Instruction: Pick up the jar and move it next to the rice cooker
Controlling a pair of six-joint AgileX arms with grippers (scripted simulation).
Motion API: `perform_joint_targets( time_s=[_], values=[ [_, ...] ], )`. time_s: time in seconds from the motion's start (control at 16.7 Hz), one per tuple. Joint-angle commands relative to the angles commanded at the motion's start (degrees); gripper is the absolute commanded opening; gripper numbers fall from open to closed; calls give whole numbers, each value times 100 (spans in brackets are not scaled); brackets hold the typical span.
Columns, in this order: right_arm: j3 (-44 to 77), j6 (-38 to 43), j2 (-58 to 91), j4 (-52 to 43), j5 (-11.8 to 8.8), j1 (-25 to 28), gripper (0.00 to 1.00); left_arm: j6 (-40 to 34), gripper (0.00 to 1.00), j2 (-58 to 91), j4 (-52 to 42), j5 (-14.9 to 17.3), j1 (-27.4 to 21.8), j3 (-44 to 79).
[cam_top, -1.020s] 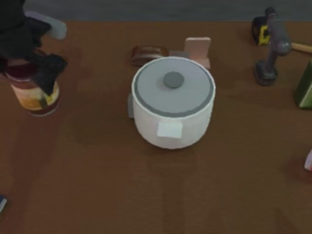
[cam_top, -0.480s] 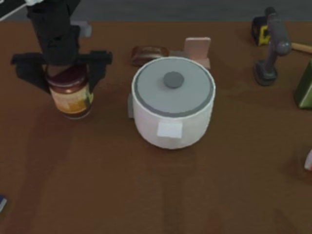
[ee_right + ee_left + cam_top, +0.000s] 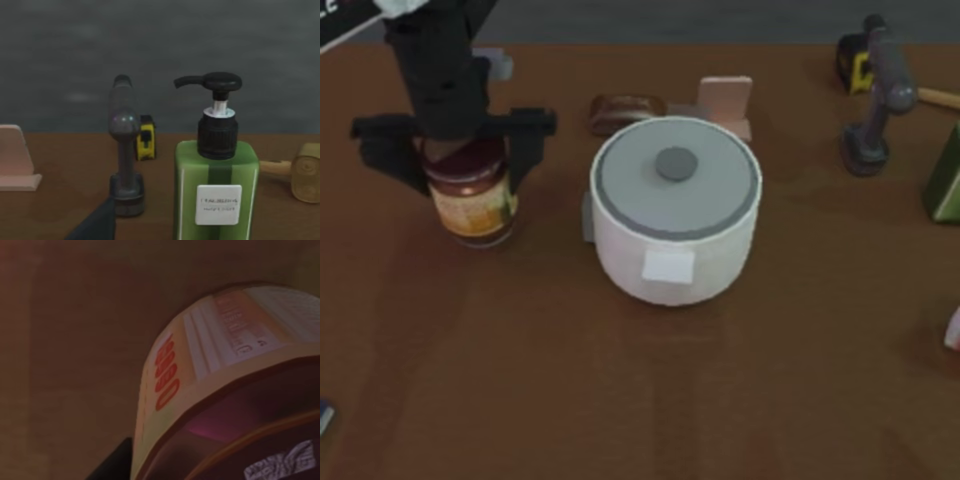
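The jar (image 3: 472,196), with dark red lid and yellow-orange label, is upright left of the rice cooker (image 3: 675,205), with a gap of brown table between them. My left gripper (image 3: 455,160) comes down from above; its fingers (image 3: 525,140) press against both sides of the lid, shut on the jar. In the left wrist view the jar (image 3: 225,385) fills the lower right, label and red rim close up. Whether its base touches the table I cannot tell. My right gripper (image 3: 97,222) is out of the top view, parked near the green bottle (image 3: 216,190).
Behind the cooker lie a brown object (image 3: 625,108) and a pink stand (image 3: 725,100). At the back right are a grey hammer-like tool (image 3: 875,95), a yellow tape measure (image 3: 855,60), and the green bottle (image 3: 945,175).
The left gripper carried the jar from the table's far left toward the cooker, turning on the way. In the last half second it shifted only slightly toward the front.
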Motion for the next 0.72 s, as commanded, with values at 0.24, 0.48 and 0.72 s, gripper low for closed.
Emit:
perform_joint_targets(
  time_s=[0.24,0.48,0.72],
  values=[
    [0,0,0,0,0,0,100,4,0,143,741,-1,-15,-541],
    [0,0,0,0,0,0,100,-2,0,208,930,3,-16,-715],
    [0,0,0,0,0,0,100,-2,23,208,930,3,-16,-715]
  ],
)
